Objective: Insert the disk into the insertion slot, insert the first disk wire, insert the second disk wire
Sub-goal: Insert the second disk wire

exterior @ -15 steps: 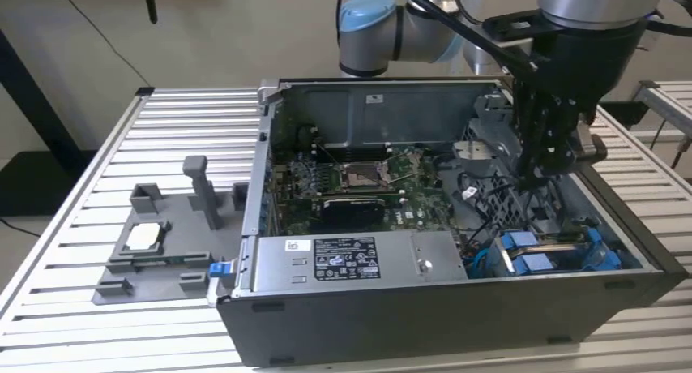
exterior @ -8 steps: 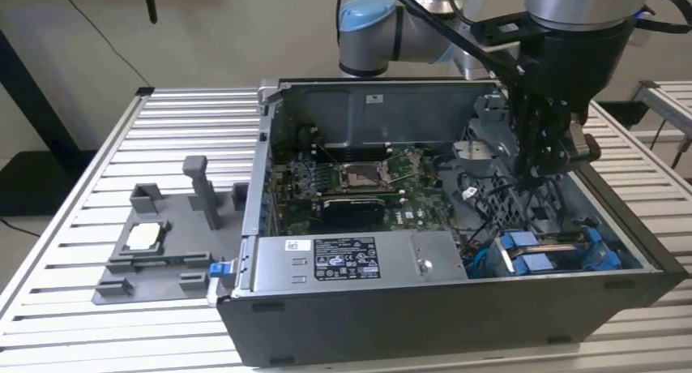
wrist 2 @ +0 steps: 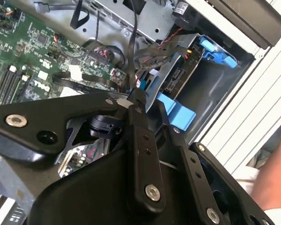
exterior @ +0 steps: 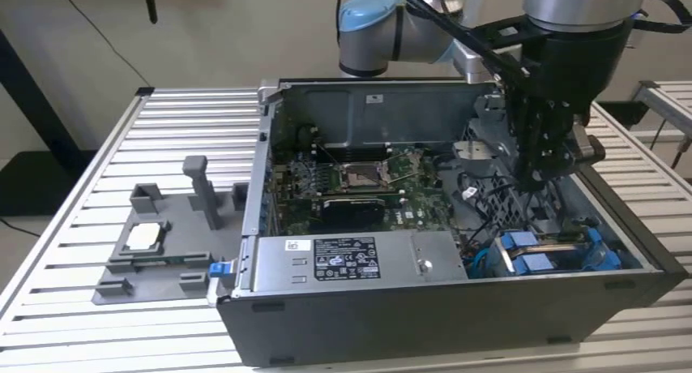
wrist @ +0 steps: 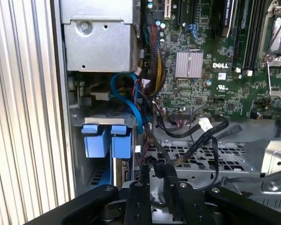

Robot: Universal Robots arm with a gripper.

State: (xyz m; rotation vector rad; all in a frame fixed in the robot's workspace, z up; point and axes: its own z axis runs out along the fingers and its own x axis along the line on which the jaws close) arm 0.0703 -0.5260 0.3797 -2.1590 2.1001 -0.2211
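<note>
The disk (exterior: 537,261) sits in the insertion slot (exterior: 601,256); the pincer (wrist: 158,171) is partly open near a black wire (wrist: 150,142).

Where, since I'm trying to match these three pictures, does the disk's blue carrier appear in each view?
Exterior view: blue carrier in the case's near corner, at the exterior view's right.
Second wrist view: blue carrier against the case's side wall, beside black cables.
First wrist view: blue carrier between the side wall and the black cables.
Shared landmark: the green motherboard.
</note>
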